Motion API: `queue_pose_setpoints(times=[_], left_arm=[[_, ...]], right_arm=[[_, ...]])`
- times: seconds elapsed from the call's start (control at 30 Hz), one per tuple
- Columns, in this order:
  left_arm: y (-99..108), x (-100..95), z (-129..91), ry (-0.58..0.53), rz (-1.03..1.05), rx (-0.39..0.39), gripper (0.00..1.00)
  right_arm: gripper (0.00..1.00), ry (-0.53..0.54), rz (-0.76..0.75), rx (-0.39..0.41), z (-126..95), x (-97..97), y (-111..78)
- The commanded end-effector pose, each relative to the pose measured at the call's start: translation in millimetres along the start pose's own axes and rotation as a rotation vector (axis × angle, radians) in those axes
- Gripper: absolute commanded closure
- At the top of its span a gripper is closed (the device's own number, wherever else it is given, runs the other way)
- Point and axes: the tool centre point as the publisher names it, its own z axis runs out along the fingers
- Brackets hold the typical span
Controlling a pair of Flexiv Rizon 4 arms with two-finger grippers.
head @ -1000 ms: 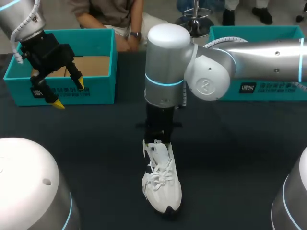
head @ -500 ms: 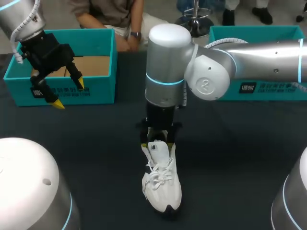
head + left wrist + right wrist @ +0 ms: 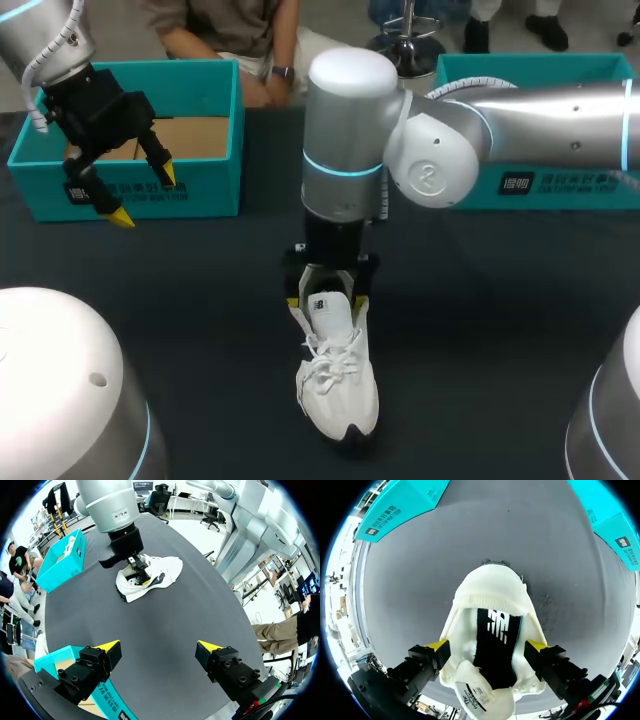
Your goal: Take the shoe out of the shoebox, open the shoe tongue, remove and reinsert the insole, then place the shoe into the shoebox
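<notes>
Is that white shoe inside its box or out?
Out: the white shoe stands upright on the dark table, away from the teal shoebox.

We saw a table point(image 3: 480, 330) with a dark grey, matte top, plain and flat. Light fell evenly across the table, leaving only soft shadows on its surface.

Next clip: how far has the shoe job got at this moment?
Done: the shoe is out of the shoebox, on the table. In hand: the right gripper, jaws spread, straddles the shoe's opening; the tongue looks lifted. To do: the insole lies inside, so remove and refit it, then box the shoe. The left gripper hangs open by the shoebox.
</notes>
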Motion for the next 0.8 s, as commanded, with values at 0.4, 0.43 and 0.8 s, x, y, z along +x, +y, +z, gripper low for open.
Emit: queue_pose_setpoints(times=[0.4, 0.43, 0.8], left_arm=[[0.4, 0.1, 0.3, 0.001, 0.0, -0.002, 0.0], [0.4, 0.1, 0.3, 0.001, 0.0, -0.002, 0.0], [0.4, 0.1, 0.3, 0.001, 0.0, -0.002, 0.0]], right_arm=[[0.0, -0.051, 0.008, -0.062, -34.1, -1.3, -7.5], [0.0, -0.055, 0.011, -0.068, -36.5, -1.9, -8.0], [0.0, -0.114, 0.053, -0.162, -96.0, -10.7, -27.3]])
